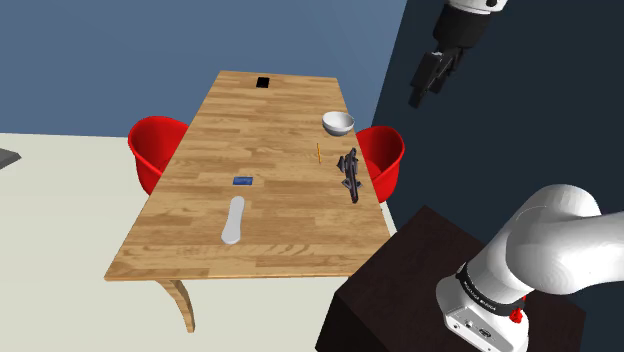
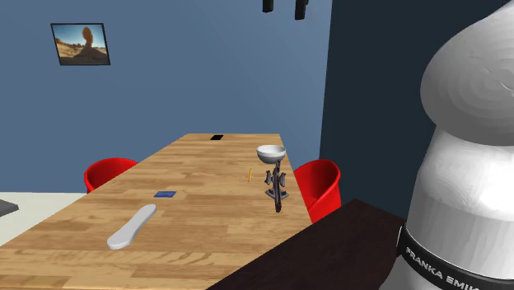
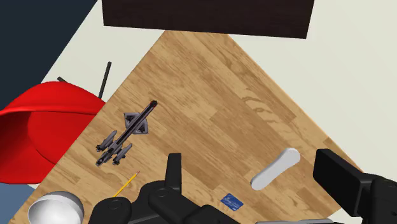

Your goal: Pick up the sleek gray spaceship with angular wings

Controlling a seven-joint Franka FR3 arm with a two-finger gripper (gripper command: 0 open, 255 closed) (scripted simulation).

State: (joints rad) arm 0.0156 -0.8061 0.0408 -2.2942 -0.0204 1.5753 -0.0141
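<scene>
The wooden table (image 1: 268, 130) is your widest landmark. The spaceship (image 1: 350, 172) lies flat close to its long edge on the shoulder view's right, the side where the dark stand (image 1: 420, 270) sits. A red chair (image 1: 385, 155) is tucked in just past that edge, right beside the model.

Your gripper (image 1: 426, 92) hangs high above the table with its fingers spread apart and nothing between them. You have a long descent ahead, and any error in your line is likely to grow on the way down.

The model is slim and dark, a long thin hull with small angular fins. If you close along its length instead of across it, you will probably pinch a fin and twist it free. If you come down off centre, one finger may push it sideways. There is little wood to spare there, so it could slide off toward the chair.

The white bowl (image 1: 338, 123) stands near the model's far end, and the thin orange pencil (image 1: 318, 153) lies just beside it toward the table's middle. A wide approach could clip either one.
</scene>
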